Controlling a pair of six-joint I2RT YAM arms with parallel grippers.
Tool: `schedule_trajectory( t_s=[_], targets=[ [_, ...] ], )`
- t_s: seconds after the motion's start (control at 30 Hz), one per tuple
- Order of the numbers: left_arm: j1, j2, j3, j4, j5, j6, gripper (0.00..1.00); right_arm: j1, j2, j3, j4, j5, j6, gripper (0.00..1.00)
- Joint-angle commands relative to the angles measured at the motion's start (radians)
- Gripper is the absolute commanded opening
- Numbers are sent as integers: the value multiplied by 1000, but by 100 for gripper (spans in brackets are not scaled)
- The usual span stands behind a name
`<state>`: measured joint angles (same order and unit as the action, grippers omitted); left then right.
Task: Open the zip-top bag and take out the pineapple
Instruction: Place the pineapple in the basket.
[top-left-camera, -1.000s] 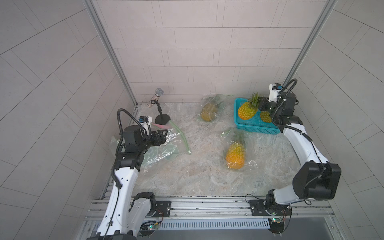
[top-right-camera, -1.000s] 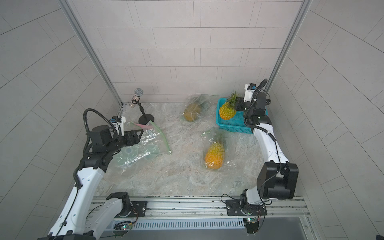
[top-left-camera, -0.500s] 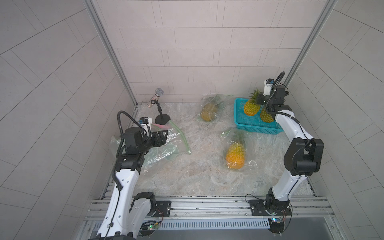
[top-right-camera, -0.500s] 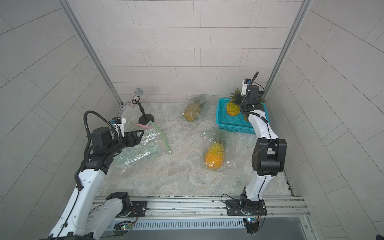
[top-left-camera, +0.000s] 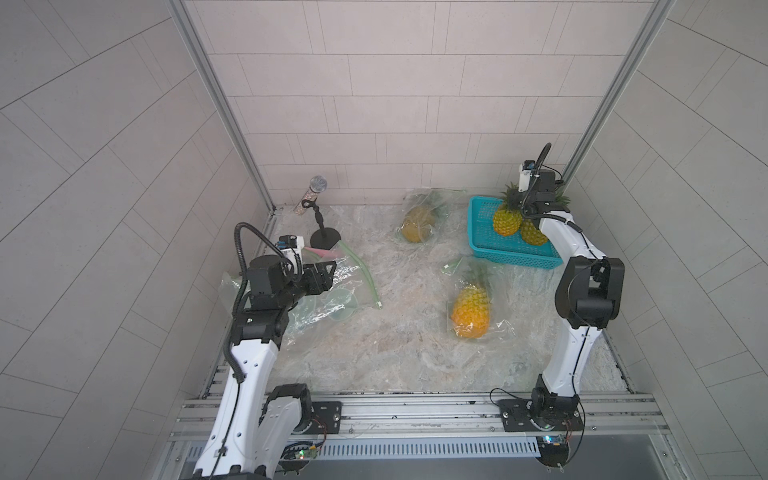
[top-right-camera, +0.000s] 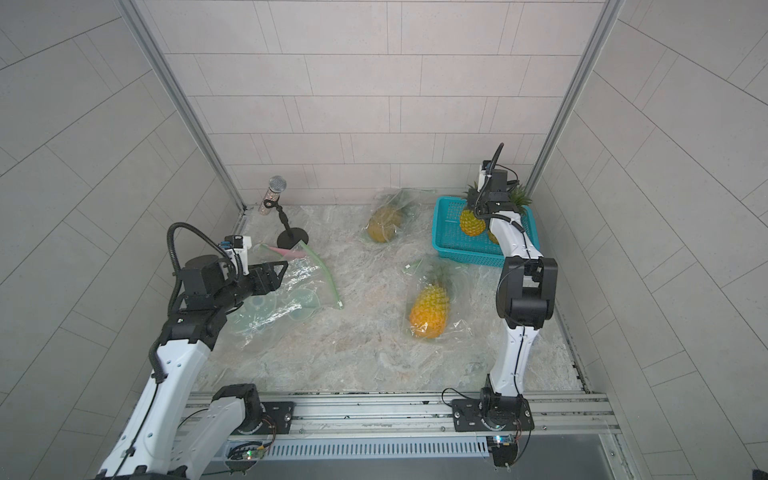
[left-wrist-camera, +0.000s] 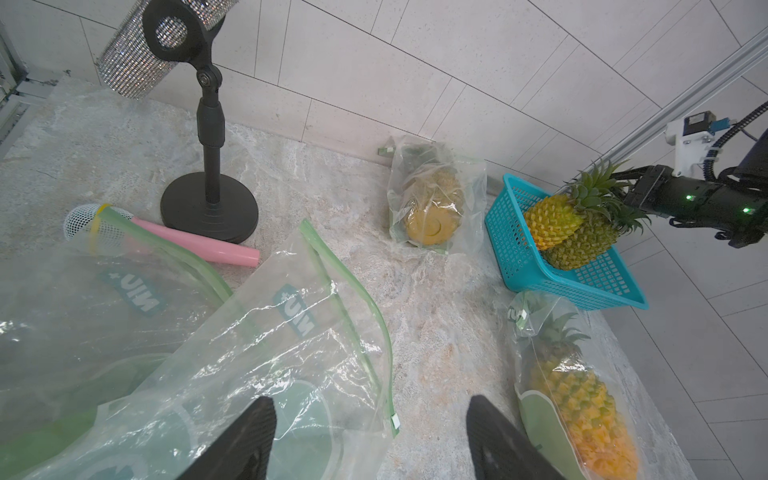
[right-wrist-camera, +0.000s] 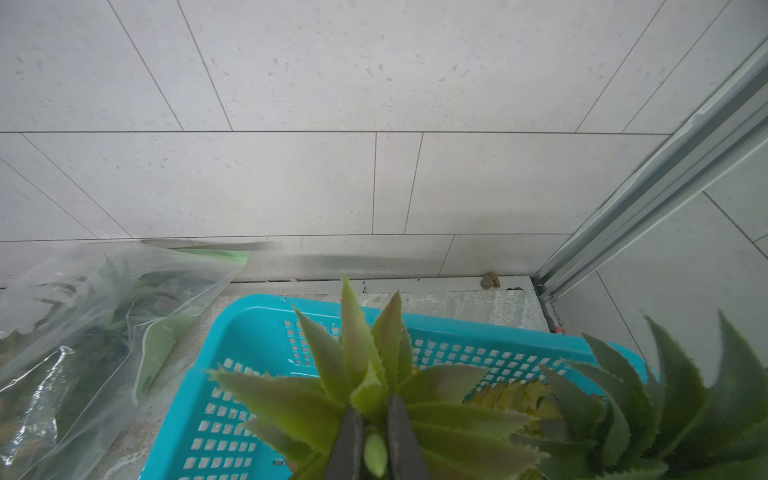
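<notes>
Pinching the pineapple (top-left-camera: 507, 220) by its crown, the right gripper (right-wrist-camera: 372, 419) holds it tilted beneath, over the basket (top-left-camera: 482, 241) (left gripper (left-wrist-camera: 372, 401) spread, empty).

Hidden behind the right arm (top-left-camera: 565, 237) in both top views: much of the rear pineapple (top-left-camera: 533, 235) in the basket (top-left-camera: 482, 232). Cut by the wrist views' lower edges: left gripper (left-wrist-camera: 370, 405) fingers, right gripper (right-wrist-camera: 374, 405) fingers pinching the front pineapple (right-wrist-camera: 361, 345) crown. Blurred: bagged pineapple (right-wrist-camera: 62, 353) by the table's (top-left-camera: 374, 357) back edge.

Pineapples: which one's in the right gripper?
Bright-yellow pineapple in the teal basket, crown pinched by the right gripper; its neighbour and both bagged pineapples lie free.
</notes>
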<state>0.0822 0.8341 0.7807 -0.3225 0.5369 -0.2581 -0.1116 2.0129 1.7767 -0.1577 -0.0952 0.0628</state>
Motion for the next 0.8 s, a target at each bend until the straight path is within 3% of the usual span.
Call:
schedule_trajectory(
  t_s=[0.0,0.23,0.37,0.53,0.77],
  targets=[
    [2,-12,-8,13,4,3,77,2,5,41,55,60,-2,0],
    [2,-9,-8,13,12,3,77,2,27,27,39,95,8,0],
    [2,-5,-10,17,17,1,77,0,19,17,35,88,11,10],
    [2,-1,-10,19,21,0,78,-2,-37,-3,35,60,27,39],
    [2,-4,-12,20,24,0,78,-16,-154,-58,29,-73,109,50]
  ],
)
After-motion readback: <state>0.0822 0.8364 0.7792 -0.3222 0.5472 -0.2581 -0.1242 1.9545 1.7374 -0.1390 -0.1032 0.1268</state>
